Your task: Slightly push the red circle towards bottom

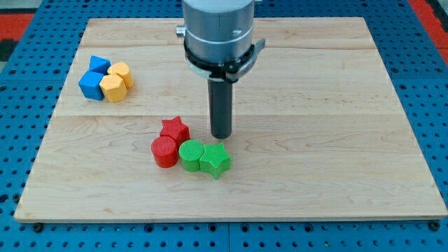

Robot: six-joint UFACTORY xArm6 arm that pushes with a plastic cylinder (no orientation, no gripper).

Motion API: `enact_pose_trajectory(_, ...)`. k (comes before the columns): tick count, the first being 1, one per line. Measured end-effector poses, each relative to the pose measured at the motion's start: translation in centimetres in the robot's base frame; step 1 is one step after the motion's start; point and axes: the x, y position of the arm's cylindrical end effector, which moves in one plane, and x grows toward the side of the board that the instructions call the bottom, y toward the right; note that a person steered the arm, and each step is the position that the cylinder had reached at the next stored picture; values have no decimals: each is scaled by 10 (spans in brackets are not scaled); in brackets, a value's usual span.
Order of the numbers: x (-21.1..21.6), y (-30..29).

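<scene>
The red circle (165,151) stands on the wooden board a little left of centre, near the view's bottom. A red star (175,130) touches it at its upper right. A green circle (190,155) touches its right side, and a green star (215,159) sits right of that. My tip (221,135) is on the board just above the green star and to the right of the red star, apart from the red circle by about a block's width.
At the view's upper left lies a cluster of two blue blocks (90,85) (99,64) and two yellow blocks (113,88) (122,73). The wooden board (336,140) rests on a blue pegboard (434,84).
</scene>
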Motion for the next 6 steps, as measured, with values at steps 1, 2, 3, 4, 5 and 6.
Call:
enact_pose_trajectory(1,11,-57)
enact_pose_trajectory(2,-13,-102)
enact_pose_trajectory(3,-46,-128)
enact_pose_trajectory(4,-8,-120)
enact_pose_trajectory(5,37,-127)
enact_pose_trajectory(6,46,-182)
